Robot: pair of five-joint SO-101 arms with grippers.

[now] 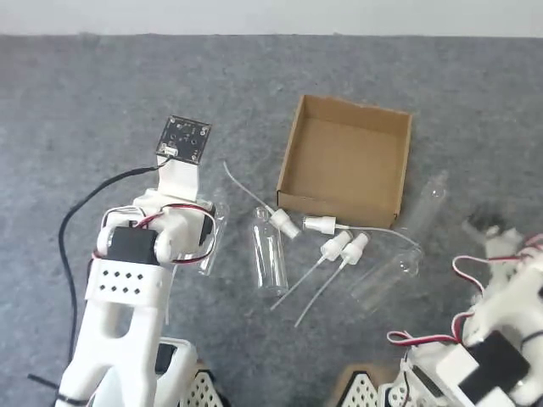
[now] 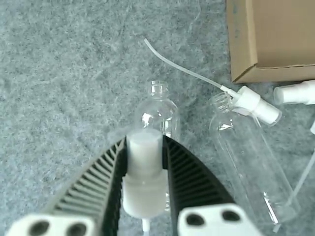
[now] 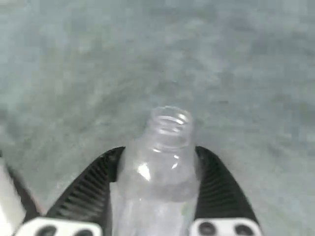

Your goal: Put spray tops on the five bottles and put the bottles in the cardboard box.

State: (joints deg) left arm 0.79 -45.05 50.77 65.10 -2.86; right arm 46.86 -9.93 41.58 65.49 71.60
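Capping looked to be the step in hand, and still at its start. The left arm (image 1: pixel 127 280), in the left half of the high view, had its jaws closed on a white spray top (image 2: pixel 144 169), pinched by its head, which pointed forward. An uncapped bottle (image 2: pixel 158 112) lay on the grey counter (image 1: pixel 102 93) just past those jaws, its neck open.

The right arm (image 1: pixel 501 339), at the lower right of the high view, had its jaws clamped around the body of a gripped bottle (image 3: pixel 166 157). That bottle's threaded neck was bare and pointed away from the wrist camera.

Four loose spray tops (image 1: pixel 335 246) lay in the middle of the high view, just below the cardboard box (image 1: pixel 344 161), their thin dip tubes trailing across the counter. Three more clear bottles lay on their sides near them. One of these lay right of the box, one below and to its right, and one at centre. No bottle wore a top, and none was in the box, so I judged the whole task still ahead.

The held top and the gripped bottle were well apart, at opposite sides of the high view. The next move would likely call for bringing the two arms together near the centre. The dip tube would then have to be lined up with the open neck, fed in and the collar seated. That tube was slender and apt to bend aside, so the alignment would need care.
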